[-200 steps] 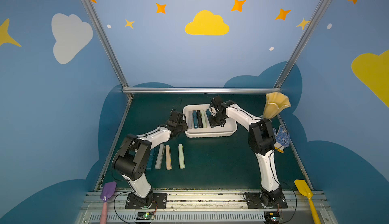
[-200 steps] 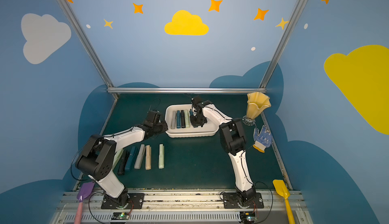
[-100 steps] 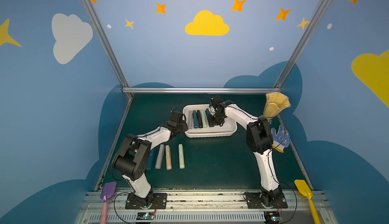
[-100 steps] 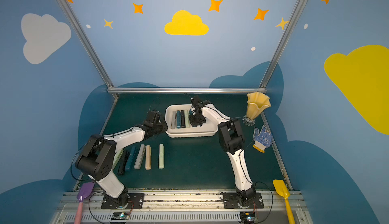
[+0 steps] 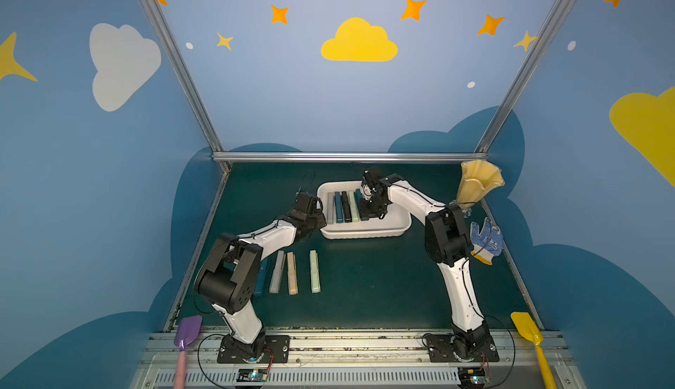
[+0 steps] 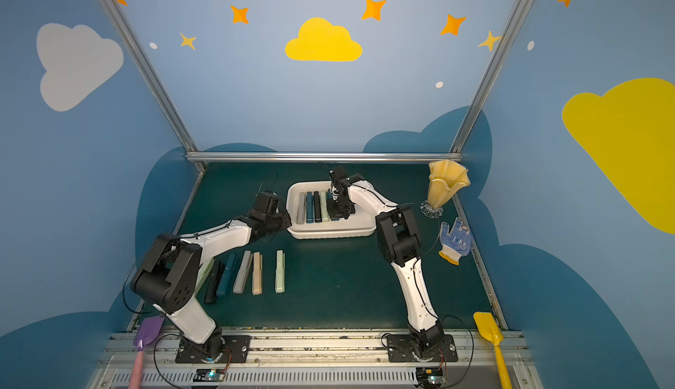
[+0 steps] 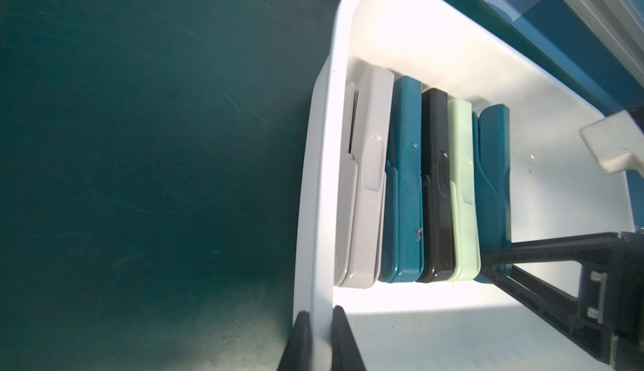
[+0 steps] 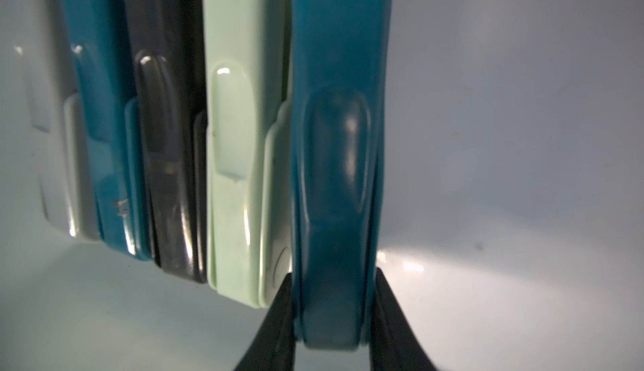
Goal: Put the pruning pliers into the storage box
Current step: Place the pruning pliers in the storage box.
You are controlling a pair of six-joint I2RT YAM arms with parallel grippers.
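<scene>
Your right elbow (image 5: 446, 237) has edged inward; right gripper (image 8: 334, 278) clamps the fifth pruning pliers (image 8: 339, 73) in the storage box (image 7: 322, 177), left gripper (image 7: 320, 311) pinches its rim, at least five loose pliers (image 6: 257, 273) remain.

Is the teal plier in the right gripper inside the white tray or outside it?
Inside: the held teal-blue bar-shaped plier sits within the white plastic storage box, beside the pale green plier.

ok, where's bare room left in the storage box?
Free: storage box floor between the teal pliers in the right gripper and the wall on the robot's right. Tight: opposite end, the row of four pliers packed against the wall the left gripper pinches.
</scene>
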